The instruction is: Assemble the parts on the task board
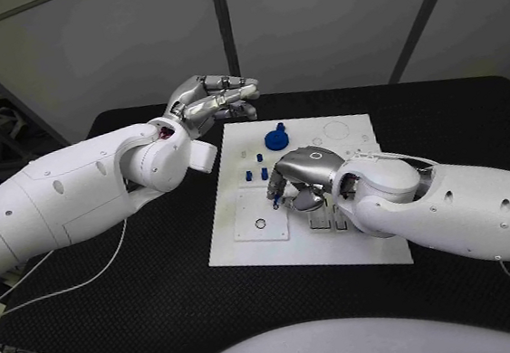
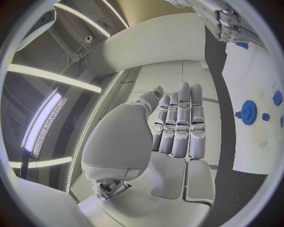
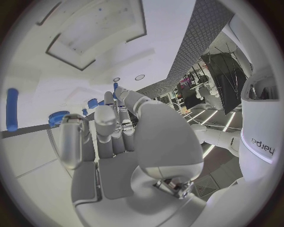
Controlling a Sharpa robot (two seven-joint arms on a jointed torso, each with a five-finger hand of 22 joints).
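Blue gear (image 1: 278, 139) stands on the task board (image 1: 356, 143), toward its far edge. Right robot hand (image 1: 303, 179), nearer, hovers over the board's middle away from the gear, gripping a small blue peg. Left robot hand (image 1: 209, 100), fingers straight and empty, hangs off the board's far-left corner.

The table (image 1: 154, 285) has a matt black top with a fine woven, cloth-like texture. The board (image 1: 247, 246) is smooth matt white, like plastic. The gear (image 1: 276, 139) and pegs (image 1: 255, 175) are plain blue plastic with little shine. Both hands, left (image 1: 209, 100) and right (image 1: 302, 178), look like brushed silver metal with a soft sheen. The arms (image 1: 61, 200) wear smooth, slightly glossy white plastic shells.
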